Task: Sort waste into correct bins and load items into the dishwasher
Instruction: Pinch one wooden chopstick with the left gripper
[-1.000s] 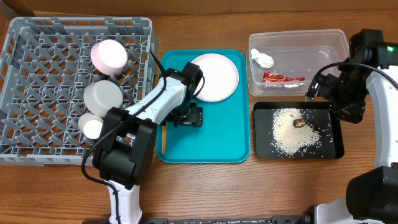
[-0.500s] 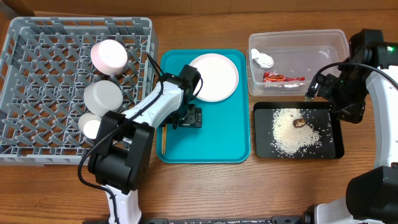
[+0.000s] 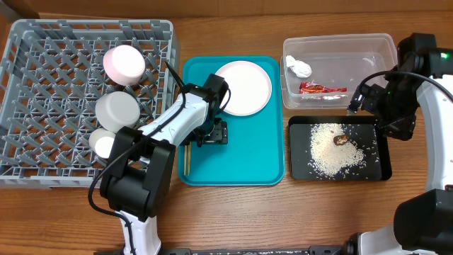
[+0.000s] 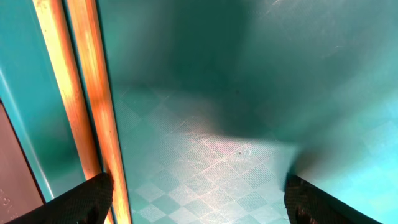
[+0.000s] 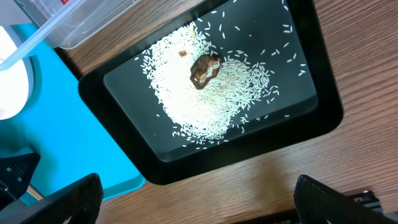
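Note:
My left gripper point(image 3: 211, 133) is open and low over the turquoise tray, its left finger right beside the wooden chopsticks point(image 3: 187, 152). In the left wrist view the chopsticks point(image 4: 87, 93) lie along the tray's left edge, next to the gripper point(image 4: 199, 199). The large white plate point(image 3: 244, 86) sits on the tray's far end. A small dish point(image 3: 124, 64), a grey bowl point(image 3: 117, 108) and a small cup point(image 3: 105, 144) stand in the grey dish rack point(image 3: 49, 78). My right gripper point(image 5: 202, 199) is open and empty above the black tray point(image 5: 124, 93), which holds rice point(image 5: 186, 106) and a brown scrap point(image 5: 204, 70).
The clear tub point(image 3: 368, 53) at the back right holds a white tissue wad point(image 3: 299, 67) and a red wrapper point(image 3: 322, 88). The turquoise tray point(image 3: 248, 156) lies between the rack and the black tray point(image 3: 301, 166). The right arm point(image 3: 396, 99) hangs over the black tray's right edge.
My left gripper has begun to close. The right arm has not moved.

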{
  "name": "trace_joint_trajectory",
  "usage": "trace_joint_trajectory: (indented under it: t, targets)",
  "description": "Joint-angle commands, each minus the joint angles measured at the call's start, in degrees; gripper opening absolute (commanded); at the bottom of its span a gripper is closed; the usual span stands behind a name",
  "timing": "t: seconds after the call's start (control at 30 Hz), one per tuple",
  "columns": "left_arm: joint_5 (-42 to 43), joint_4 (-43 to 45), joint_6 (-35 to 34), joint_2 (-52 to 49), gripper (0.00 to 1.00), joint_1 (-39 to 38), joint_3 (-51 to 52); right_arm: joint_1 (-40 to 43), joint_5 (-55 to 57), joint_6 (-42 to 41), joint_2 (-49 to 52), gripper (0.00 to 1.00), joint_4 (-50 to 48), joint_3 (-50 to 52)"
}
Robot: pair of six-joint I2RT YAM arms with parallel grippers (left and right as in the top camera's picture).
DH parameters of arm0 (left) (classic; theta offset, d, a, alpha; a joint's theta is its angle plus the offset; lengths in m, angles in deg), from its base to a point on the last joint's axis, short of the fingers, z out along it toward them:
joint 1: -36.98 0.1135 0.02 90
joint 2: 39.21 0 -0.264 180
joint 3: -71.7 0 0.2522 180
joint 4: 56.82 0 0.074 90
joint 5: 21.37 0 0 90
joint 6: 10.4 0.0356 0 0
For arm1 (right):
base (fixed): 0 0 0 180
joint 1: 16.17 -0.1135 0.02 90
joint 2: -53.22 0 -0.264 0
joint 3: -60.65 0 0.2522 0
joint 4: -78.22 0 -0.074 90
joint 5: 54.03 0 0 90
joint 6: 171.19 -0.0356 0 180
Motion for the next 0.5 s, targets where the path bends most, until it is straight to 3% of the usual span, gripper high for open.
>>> trace_joint_trajectory:
  t: [0.0,0.17,0.2,0.3,0.47]
  targets:
    - [0.83,0.92,-1.44,-3.50,0.88,-0.22,3.39,0.17,-0.31,0.17,-1.66,1.00,-0.15,-1.25]
    - [-0.35,1.11,-1.25,-3.50,0.70,-0.33,4.48,0.17,-0.31,0.17,-1.66,1.00,-0.15,-1.25]
    - [-1.03,1.14,-1.27,-3.50,0.71,-0.33,4.68,0.17,-0.31,0.17,-1.66,1.00,-0.15,-1.25]
    - [-1.36,1.99,-1.29,-3.50,0.87,-0.33,5.11,0.17,-0.31,0.17,-1.66,1.00,-0.15,-1.25]
    - [-1.36,1.88,-1.49,-3.50,0.85,-0.33,5.18,0.17,-0.31,0.17,-1.66,1.00,-0.13,-1.25]
